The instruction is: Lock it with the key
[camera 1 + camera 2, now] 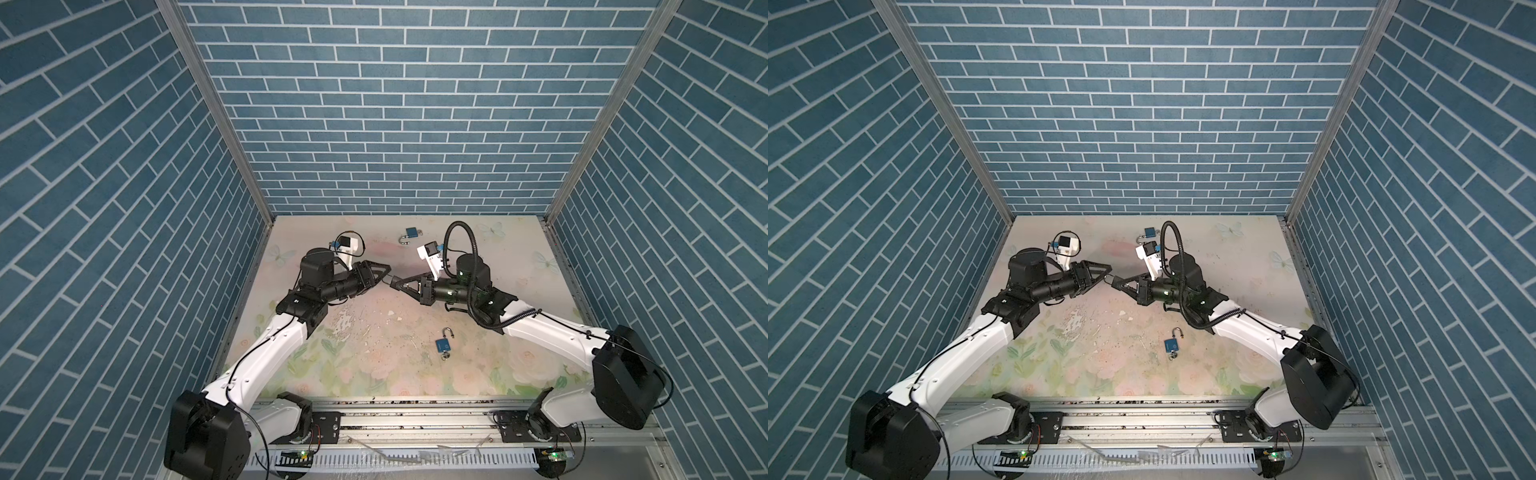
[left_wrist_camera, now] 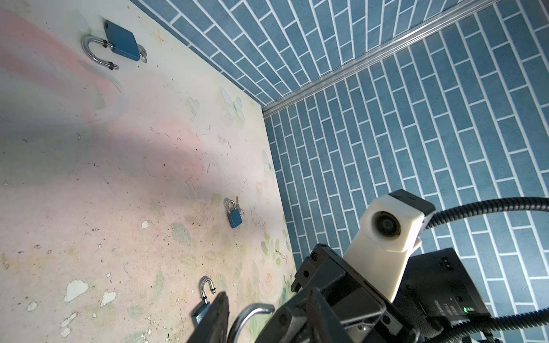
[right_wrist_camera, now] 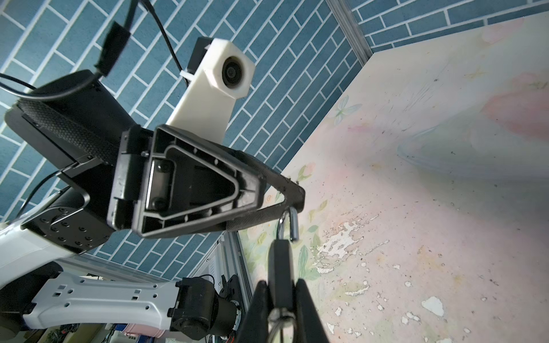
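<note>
A padlock (image 3: pixel 280 261) hangs in mid-air over the middle of the table, seen edge-on in the right wrist view. My right gripper (image 3: pixel 280 286) is shut on its body. A silver key ring (image 3: pixel 279 316) shows at the lock's keyhole end between those fingers. The steel shackle (image 3: pixel 293 222) is swung open and points at my left gripper (image 1: pixel 390 270). That gripper's fingertips are still part open around the top of the shackle (image 2: pixel 252 310). In both top views the two grippers meet tip to tip, right gripper (image 1: pixel 1115 282) against left gripper (image 1: pixel 1109 269).
Three other blue padlocks lie on the floral table (image 1: pixel 353 365). One open padlock (image 1: pixel 411 233) is at the back. Another open padlock (image 1: pixel 443 344) is front right of centre. A shut padlock with keys (image 2: pixel 234 215) lies right of centre. Brick-pattern walls enclose three sides.
</note>
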Robot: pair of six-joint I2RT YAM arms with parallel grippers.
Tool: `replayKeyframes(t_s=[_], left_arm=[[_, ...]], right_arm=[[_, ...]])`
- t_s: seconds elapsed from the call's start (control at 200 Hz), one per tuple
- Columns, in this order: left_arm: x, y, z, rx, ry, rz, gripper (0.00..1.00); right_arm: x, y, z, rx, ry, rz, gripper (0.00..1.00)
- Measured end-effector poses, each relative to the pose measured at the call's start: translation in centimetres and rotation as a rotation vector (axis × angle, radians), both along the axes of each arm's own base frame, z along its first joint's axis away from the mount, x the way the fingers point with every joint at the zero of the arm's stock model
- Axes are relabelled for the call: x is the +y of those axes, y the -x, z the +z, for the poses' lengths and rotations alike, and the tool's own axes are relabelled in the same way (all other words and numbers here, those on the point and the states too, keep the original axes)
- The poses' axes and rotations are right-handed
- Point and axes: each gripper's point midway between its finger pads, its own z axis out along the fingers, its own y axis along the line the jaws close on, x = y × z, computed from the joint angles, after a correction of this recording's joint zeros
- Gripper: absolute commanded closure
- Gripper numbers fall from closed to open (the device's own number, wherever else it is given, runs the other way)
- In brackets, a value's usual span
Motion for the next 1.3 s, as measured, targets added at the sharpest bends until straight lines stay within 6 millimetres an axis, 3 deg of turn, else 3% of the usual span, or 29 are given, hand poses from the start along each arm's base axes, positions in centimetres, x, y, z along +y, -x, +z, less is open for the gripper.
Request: replayKeyframes(t_s=[0.515, 1.3], left_arm=[[-0.11, 0.39, 0.15, -0.01, -0.002, -0.02, 0.59], [-0.03, 0.52, 0.01, -0.015, -0.013, -0.021, 0.74]], right_arm=[[0.28, -0.18, 0.28, 0.024, -0.036, 0.017, 1.0], [0.22, -0.19, 0.68, 0.02, -0.052, 0.029, 1.0]])
